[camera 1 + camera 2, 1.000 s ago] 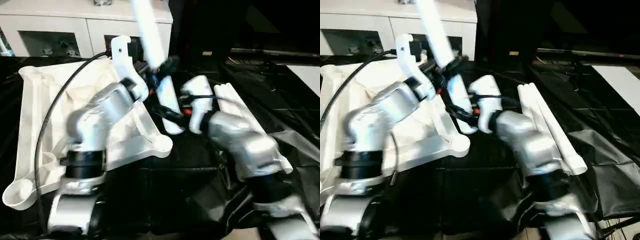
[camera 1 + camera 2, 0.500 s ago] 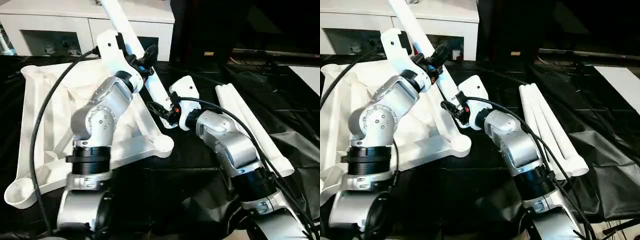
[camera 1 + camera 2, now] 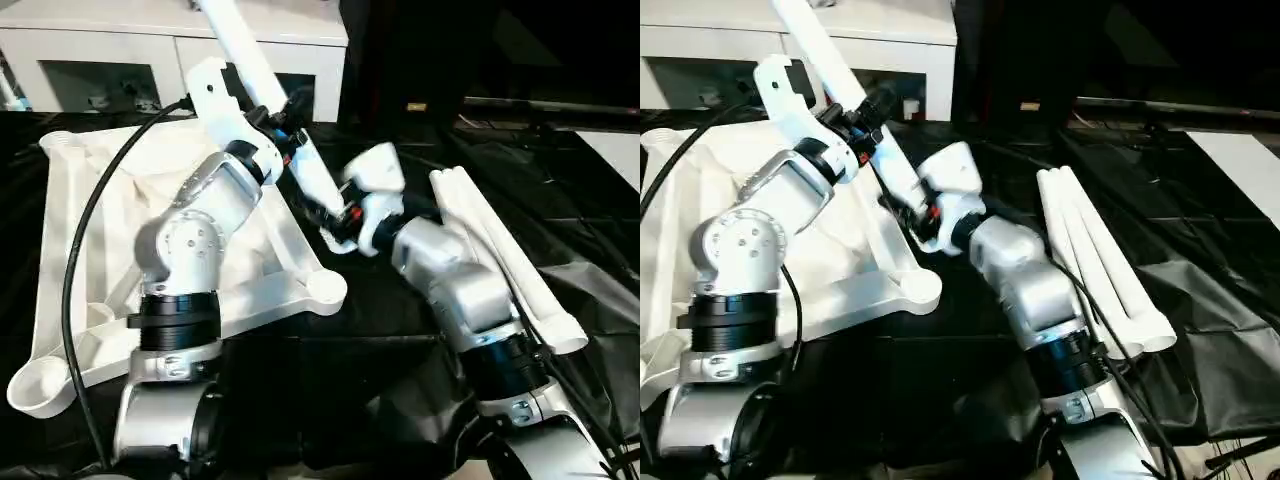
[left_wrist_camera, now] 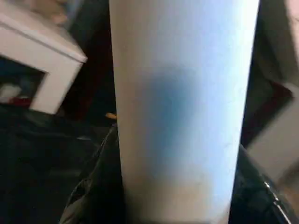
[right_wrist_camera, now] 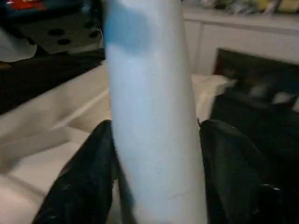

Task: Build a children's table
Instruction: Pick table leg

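One square white table top (image 3: 90, 250) lies at the left of the frame. One white tube leg (image 3: 262, 85) slants up toward the upper left. Three more white tube legs (image 3: 505, 265) lie side by side at the right.
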`<state>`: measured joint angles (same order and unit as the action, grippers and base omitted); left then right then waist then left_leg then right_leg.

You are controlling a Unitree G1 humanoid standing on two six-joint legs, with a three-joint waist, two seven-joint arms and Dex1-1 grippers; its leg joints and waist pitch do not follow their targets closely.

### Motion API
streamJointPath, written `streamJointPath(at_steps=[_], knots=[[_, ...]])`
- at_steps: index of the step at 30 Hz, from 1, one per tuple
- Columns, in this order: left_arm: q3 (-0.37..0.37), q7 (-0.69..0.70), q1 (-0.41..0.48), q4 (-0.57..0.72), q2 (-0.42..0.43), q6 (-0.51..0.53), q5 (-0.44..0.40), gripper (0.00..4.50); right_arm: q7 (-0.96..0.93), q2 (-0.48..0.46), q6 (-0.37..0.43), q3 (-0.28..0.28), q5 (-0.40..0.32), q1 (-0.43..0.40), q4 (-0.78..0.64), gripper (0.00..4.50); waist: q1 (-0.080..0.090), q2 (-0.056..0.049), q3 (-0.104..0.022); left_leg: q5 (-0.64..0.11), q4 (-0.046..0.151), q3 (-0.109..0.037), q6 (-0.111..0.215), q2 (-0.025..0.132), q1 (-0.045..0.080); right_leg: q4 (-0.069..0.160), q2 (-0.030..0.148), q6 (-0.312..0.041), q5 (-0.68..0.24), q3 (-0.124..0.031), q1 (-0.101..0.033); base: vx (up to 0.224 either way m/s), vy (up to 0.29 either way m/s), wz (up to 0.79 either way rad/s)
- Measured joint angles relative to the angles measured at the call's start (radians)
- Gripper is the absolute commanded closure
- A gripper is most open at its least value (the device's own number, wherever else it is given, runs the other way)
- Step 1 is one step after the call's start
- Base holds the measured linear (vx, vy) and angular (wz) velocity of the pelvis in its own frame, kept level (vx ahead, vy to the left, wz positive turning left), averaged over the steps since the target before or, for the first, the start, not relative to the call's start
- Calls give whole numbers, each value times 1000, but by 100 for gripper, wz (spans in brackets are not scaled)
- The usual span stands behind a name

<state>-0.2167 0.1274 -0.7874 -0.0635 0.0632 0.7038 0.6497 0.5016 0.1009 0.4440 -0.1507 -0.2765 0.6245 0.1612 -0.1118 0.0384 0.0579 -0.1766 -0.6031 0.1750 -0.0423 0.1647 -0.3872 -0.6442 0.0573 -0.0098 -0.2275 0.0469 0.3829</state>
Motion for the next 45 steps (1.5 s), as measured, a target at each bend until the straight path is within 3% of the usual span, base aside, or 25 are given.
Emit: streamJointPath(at_steps=[9,17,18,22,23,37,39,43,45], knots=[[127,339,12,90,176,156,109,265,262,169,198,-6,-133,-1,-99,73,0,-1,0,0,0,0,0,0,1,-1,0,0,0,0,0,0,0,0],[150,470,12,100,225,202,143,266,362,242,297,-23,-192,-11,-156,73,-1,-2,1,0,0,0,0,0,1,-1,0,0,0,0,0,0,0,0],[150,479,12,100,228,206,144,266,369,245,307,-22,-199,-13,-159,100,-2,-2,1,0,0,0,0,0,1,-1,0,0,0,0,0,0,0,0],[152,510,12,100,245,213,163,266,393,256,353,-21,-238,-35,-181,112,-2,-2,1,0,0,0,0,0,1,-1,0,0,0,0,0,0,0,0],[152,515,12,100,244,214,163,266,395,258,358,-21,-241,-35,-184,137,-2,-2,1,0,0,0,0,0,1,-1,0,0,0,0,0,0,0,0],[140,524,12,99,248,214,164,266,391,243,383,-21,-263,-35,-204,247,-2,-2,1,0,0,0,0,0,1,-1,0,0,0,0,0,0,0,0],[135,509,9,88,239,203,157,210,376,232,380,-19,-262,-36,-203,255,-2,-2,1,0,0,0,0,0,1,-1,0,0,0,0,0,0,0,0],[119,420,-2,51,197,189,128,187,266,184,333,-8,-213,-39,-190,259,-3,-2,1,1,0,0,-1,0,1,-1,0,-1,0,0,0,0,0,0],[118,378,-3,38,182,181,106,154,222,176,301,-8,-178,-38,-185,261,-3,-2,1,1,0,0,-2,0,1,-1,0,-1,0,0,0,0,0,0]])
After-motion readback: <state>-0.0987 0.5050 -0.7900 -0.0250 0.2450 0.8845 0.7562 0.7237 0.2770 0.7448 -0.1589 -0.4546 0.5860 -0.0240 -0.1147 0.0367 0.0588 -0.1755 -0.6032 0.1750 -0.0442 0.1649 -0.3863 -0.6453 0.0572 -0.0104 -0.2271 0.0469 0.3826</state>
